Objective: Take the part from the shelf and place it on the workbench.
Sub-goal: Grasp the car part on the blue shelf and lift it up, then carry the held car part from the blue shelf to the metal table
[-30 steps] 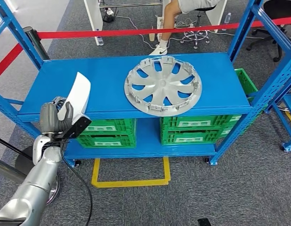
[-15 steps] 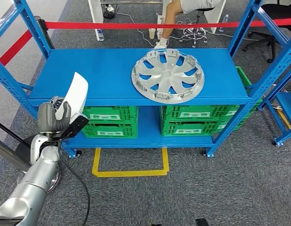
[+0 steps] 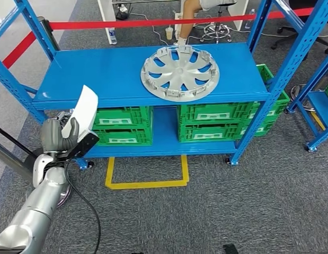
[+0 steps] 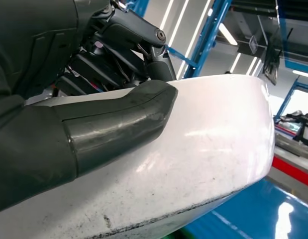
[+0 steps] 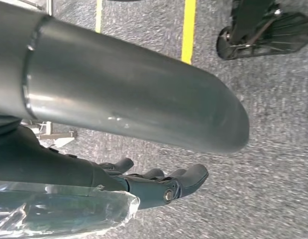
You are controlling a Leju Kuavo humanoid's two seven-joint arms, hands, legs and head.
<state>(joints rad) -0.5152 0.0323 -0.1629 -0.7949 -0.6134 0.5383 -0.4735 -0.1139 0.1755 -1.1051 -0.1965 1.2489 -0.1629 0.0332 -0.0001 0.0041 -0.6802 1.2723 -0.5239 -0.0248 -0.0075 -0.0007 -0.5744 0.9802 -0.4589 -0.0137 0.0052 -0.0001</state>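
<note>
My left hand (image 3: pixel 58 135) grips a white curved panel part (image 3: pixel 83 110) by its lower end, held upright in front of the blue shelf's (image 3: pixel 114 79) left end. In the left wrist view the grey thumb (image 4: pixel 107 129) presses across the white part (image 4: pixel 212 149), with the darker fingers behind it. A silver wheel cover (image 3: pixel 180 72) lies flat on the top board, right of centre. My right hand (image 5: pixel 69 164) hangs over grey carpet, its fingers (image 5: pixel 171 181) stretched out with nothing in them.
Green crates (image 3: pixel 212 124) fill the shelf's lower level. A yellow floor outline (image 3: pixel 148 177) lies in front of the shelf. Red barrier tape (image 3: pixel 154 23) runs behind it, with a seated person's leg (image 3: pixel 186 16) beyond. Another blue rack (image 3: pixel 314 95) stands at the right.
The whole picture has shifted, so the camera has moved and the shelf sits a little farther off. My left hand still holds the white part, now slightly lower in the view.
</note>
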